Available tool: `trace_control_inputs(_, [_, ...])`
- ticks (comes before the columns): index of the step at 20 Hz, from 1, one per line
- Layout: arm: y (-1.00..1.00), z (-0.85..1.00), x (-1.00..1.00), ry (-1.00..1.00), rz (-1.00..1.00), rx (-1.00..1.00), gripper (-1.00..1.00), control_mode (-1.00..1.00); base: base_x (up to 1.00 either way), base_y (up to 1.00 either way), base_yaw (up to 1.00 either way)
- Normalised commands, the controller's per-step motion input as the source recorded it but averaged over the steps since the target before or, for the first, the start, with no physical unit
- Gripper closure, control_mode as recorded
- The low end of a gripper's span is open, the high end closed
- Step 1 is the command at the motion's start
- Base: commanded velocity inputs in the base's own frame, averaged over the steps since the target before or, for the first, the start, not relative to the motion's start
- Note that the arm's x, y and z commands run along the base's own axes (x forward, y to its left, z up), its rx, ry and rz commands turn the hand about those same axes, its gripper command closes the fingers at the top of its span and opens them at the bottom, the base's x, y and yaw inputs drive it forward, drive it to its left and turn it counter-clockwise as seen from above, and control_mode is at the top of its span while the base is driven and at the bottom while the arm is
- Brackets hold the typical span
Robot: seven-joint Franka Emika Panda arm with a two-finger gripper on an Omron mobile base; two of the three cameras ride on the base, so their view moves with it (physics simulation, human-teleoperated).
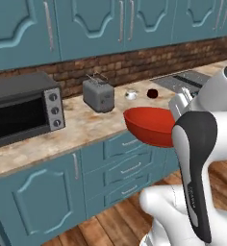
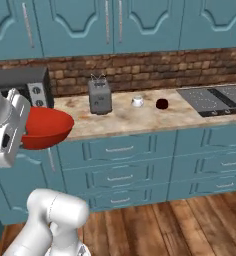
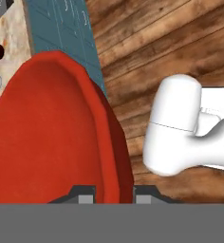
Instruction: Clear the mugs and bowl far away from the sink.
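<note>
we hold the wide glossy red bowl by its rim in our clenched gripper, off the counter's front edge near the grey toaster. the white mug and maroon mug wait beyond the toaster.

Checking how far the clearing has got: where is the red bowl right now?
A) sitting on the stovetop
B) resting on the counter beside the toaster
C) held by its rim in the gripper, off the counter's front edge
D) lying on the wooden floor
C: the gripper pinches the rim of the red bowl, which hangs in the air in front of the counter.
</note>
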Motion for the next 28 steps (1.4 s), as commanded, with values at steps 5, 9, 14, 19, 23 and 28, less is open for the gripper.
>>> trace_control_inputs(5, [0.00, 0.00, 0.00, 0.00, 0.00, 0.00, 1.00, 1.00, 0.38, -0.99, 0.33])
trace_control_inputs(9, [0.00, 0.00, 0.00, 0.00, 0.00, 0.00, 1.00, 1.00, 0.03, -1.00, 0.13])
trace_control_inputs(14, [0.00, 0.00, 0.00, 0.00, 0.00, 0.00, 1.00, 1.00, 0.00, -1.00, 0.36])
trace_control_inputs(19, [0.00, 0.00, 0.00, 0.00, 0.00, 0.00, 1.00, 1.00, 0.01, -0.64, 0.73])
trace_control_inputs(23, [0.00, 0.00, 0.00, 0.00, 0.00, 0.00, 1.00, 1.00, 0.10, -0.85, 0.42])
trace_control_inputs(28, [0.00, 0.00, 0.00, 0.00, 0.00, 0.00, 1.00, 1.00, 0.11, -1.00, -0.07])
